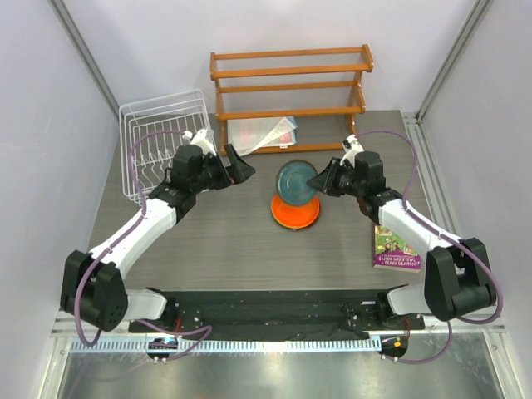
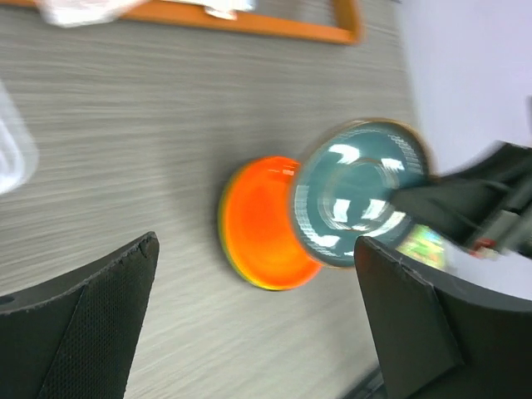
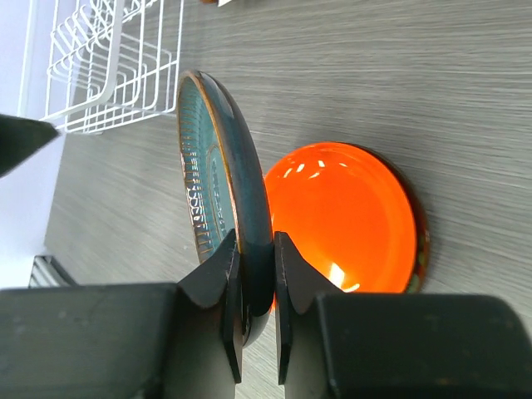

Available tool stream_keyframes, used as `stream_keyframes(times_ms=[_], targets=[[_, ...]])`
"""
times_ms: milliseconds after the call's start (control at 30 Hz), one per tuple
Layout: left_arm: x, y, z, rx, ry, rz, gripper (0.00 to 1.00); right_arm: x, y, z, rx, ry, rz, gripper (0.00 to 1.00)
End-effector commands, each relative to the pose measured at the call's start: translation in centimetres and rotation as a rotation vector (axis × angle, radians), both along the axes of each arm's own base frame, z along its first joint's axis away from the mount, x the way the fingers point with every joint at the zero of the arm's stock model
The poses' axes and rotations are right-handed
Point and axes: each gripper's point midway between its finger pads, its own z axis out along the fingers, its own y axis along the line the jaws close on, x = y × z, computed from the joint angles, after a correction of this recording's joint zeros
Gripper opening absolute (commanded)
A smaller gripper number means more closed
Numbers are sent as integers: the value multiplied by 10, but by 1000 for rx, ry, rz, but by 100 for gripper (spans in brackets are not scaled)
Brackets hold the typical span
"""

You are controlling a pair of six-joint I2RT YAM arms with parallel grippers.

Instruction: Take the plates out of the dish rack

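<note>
My right gripper (image 3: 258, 283) is shut on the rim of the dark teal plate (image 3: 220, 166), which it holds on edge, a little above the table. In the top view this plate (image 1: 295, 180) hangs tilted over the orange plate (image 1: 295, 213), with the right gripper (image 1: 317, 181) at its right side. The orange plate (image 2: 262, 220) lies flat on the table, and a yellow-green rim shows under it. My left gripper (image 2: 258, 316) is open and holds nothing; it hovers (image 1: 243, 166) left of the teal plate (image 2: 357, 191). The white wire dish rack (image 1: 162, 141) stands at the back left; I see no plates in it.
An orange wooden shelf (image 1: 291, 83) stands at the back, with a clear plastic bag (image 1: 262, 130) on its lowest tier. A picture book (image 1: 397, 248) lies on the table at the right. Grey walls close in both sides.
</note>
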Motion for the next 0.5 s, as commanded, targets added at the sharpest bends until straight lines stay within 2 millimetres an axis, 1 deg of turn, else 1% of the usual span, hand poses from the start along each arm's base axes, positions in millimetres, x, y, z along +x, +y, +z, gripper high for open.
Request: stream_keyframes(times_ms=[0, 33, 67, 133, 267, 367, 400, 467], targets=[[4, 55, 19, 236, -101, 188, 100, 1, -12, 20, -17, -69, -38, 1], [6, 68, 19, 278, -108, 246, 100, 1, -14, 18, -19, -62, -42, 1], [4, 75, 18, 309, -104, 265, 99, 0, -15, 15, -21, -52, -44, 1], [1, 92, 21, 359, -119, 327, 99, -2, -15, 7, -23, -31, -44, 1], [-6, 115, 24, 391, -145, 426, 100, -1, -12, -5, -22, 6, -28, 1], [-11, 124, 28, 388, -176, 463, 99, 2, -10, -9, -18, 13, -22, 1], [-12, 125, 29, 389, -179, 467, 99, 4, -9, -12, -15, 22, -16, 1], [-14, 127, 31, 395, -184, 477, 99, 6, -5, -12, -2, 27, -2, 1]])
